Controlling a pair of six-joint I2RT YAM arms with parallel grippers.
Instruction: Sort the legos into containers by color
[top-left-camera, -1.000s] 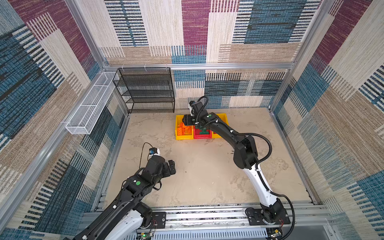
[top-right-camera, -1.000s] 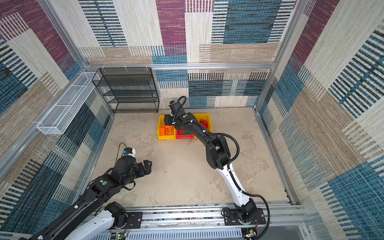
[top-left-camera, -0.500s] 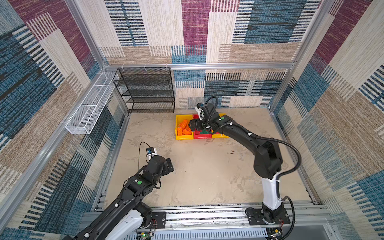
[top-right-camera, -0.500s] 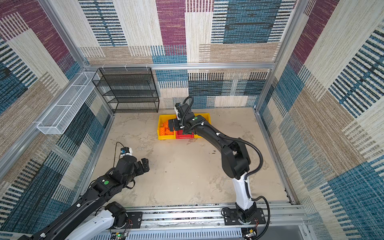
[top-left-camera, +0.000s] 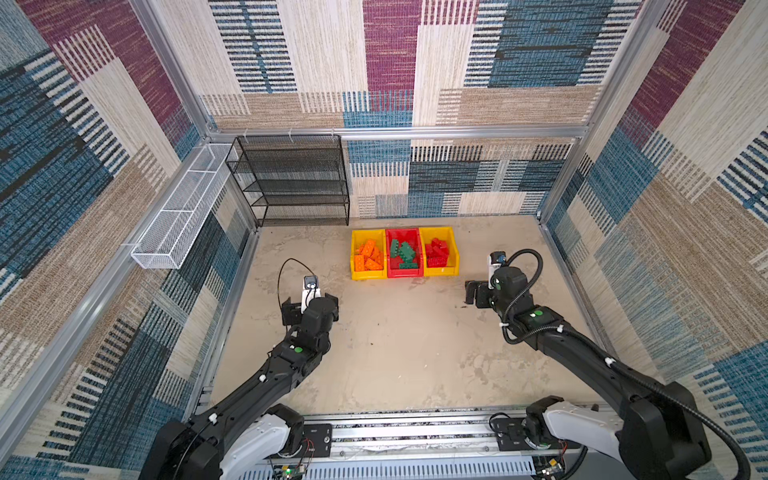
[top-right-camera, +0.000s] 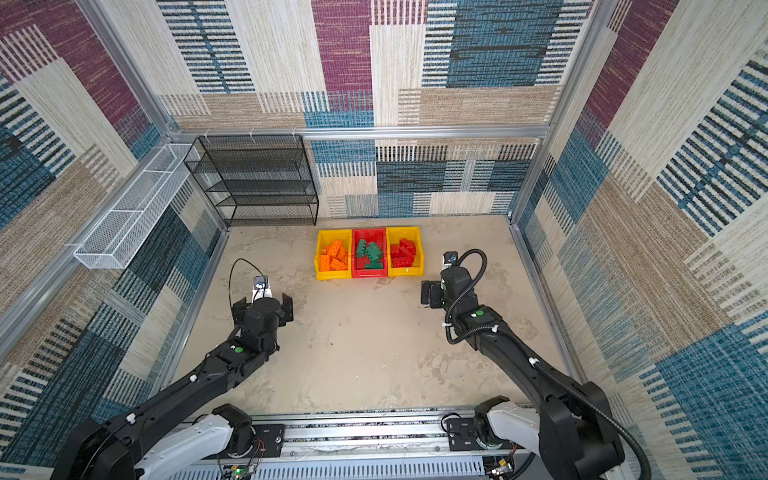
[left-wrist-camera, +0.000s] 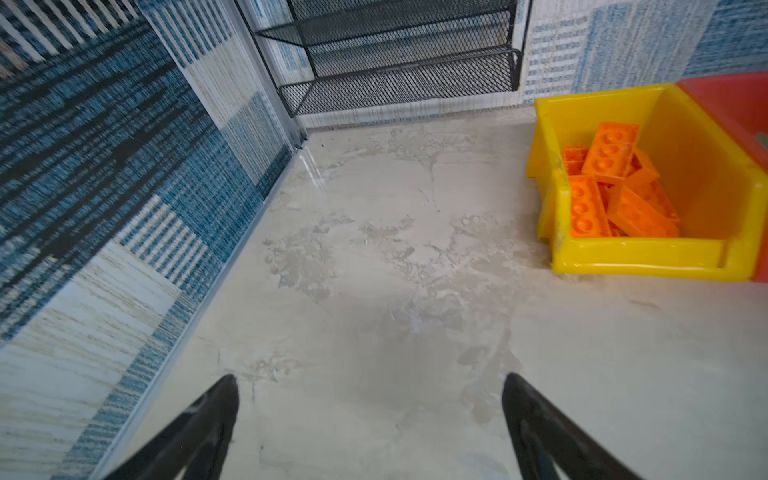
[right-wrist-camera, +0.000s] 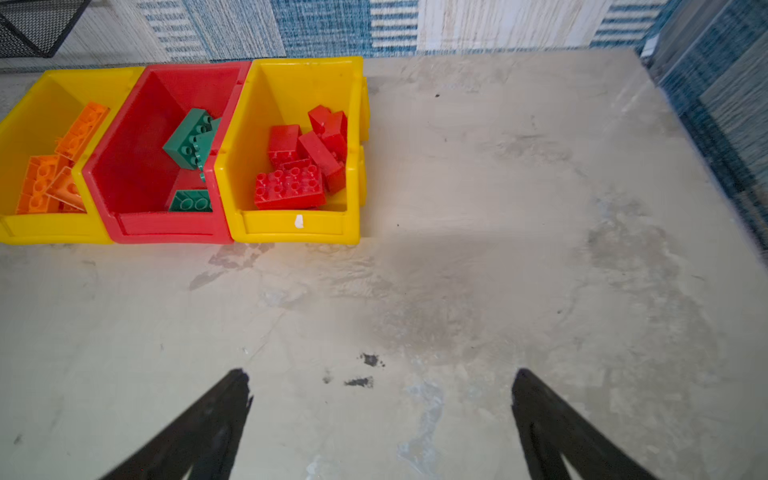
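Note:
Three containers stand in a row near the back wall in both top views. The left yellow bin (top-left-camera: 367, 275) holds orange legos (top-left-camera: 368, 259), the red bin (top-left-camera: 405, 273) holds green legos (top-left-camera: 404, 252), and the right yellow bin (top-left-camera: 441, 271) holds red legos (top-left-camera: 437, 252). My left gripper (top-left-camera: 311, 307) hovers over bare floor, left of and nearer than the bins, open and empty (left-wrist-camera: 370, 381). My right gripper (top-left-camera: 478, 294) is to the right of the bins, also open with nothing between its fingers (right-wrist-camera: 381, 374). In the right wrist view all three bins show, with red legos (right-wrist-camera: 299, 166) closest.
A black wire-mesh rack (top-left-camera: 293, 180) stands against the back wall at the left. A white wire basket (top-left-camera: 183, 208) hangs on the left wall. Patterned walls enclose the beige floor (top-left-camera: 399, 349), and a metal rail (top-left-camera: 407, 432) runs along the front.
My right arm has pulled back from above the bins to the right side of the floor, with its jaws open. The left gripper shifted slightly towards the back.

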